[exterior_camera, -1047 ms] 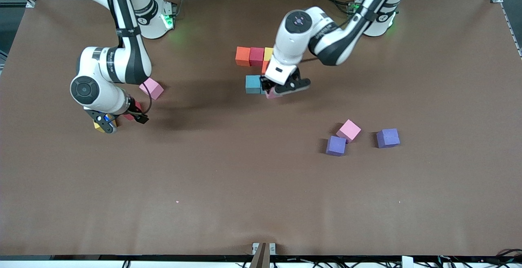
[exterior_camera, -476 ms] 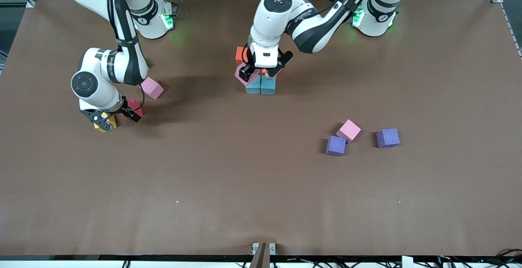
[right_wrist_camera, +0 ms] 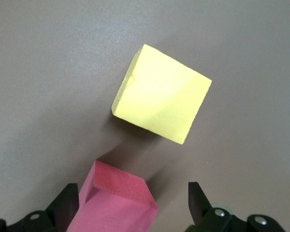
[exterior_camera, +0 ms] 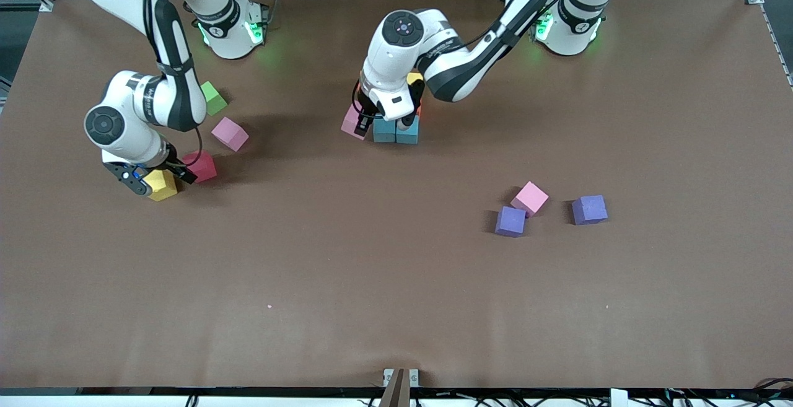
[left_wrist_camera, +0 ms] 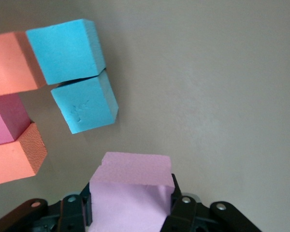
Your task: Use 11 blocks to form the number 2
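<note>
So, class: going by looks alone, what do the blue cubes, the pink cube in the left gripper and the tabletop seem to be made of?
Blue cubes: probably foam; matte, finely grained faces with small dents.
Pink cube, in the left gripper: likely the same foam; dull surface, slightly ragged top edge.
Tabletop: a matte brown sheet, perhaps paper or felt; no gloss, material unclear.

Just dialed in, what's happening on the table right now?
The left gripper is shut on a pink block, holding it beside the two blue blocks at the partly built number 2. The right gripper hangs open over a red block and a yellow block toward the right arm's end. Two pink and two purple blocks lie loose.
</note>
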You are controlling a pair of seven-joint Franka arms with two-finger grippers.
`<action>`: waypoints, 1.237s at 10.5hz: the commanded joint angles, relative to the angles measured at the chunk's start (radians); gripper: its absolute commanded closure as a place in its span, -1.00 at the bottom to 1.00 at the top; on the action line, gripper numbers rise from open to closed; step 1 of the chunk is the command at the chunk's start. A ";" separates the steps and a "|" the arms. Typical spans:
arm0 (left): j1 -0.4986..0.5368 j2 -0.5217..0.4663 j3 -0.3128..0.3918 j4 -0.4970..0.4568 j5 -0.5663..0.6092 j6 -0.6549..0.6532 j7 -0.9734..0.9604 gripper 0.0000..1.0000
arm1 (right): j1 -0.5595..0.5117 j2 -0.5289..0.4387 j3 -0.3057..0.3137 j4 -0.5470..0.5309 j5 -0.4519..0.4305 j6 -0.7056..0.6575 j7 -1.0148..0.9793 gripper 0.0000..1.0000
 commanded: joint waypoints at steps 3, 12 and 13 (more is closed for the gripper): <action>-0.072 0.035 0.003 0.029 0.068 -0.017 -0.233 0.80 | -0.005 -0.051 0.006 -0.029 0.112 0.009 -0.012 -1.00; -0.109 0.120 0.013 0.024 0.133 -0.046 -0.290 0.80 | -0.007 -0.030 0.006 -0.074 0.388 0.010 -0.126 -1.00; -0.109 0.122 0.013 0.023 0.133 -0.048 -0.290 0.80 | -0.008 -0.024 0.007 -0.072 0.390 0.012 -0.126 -1.00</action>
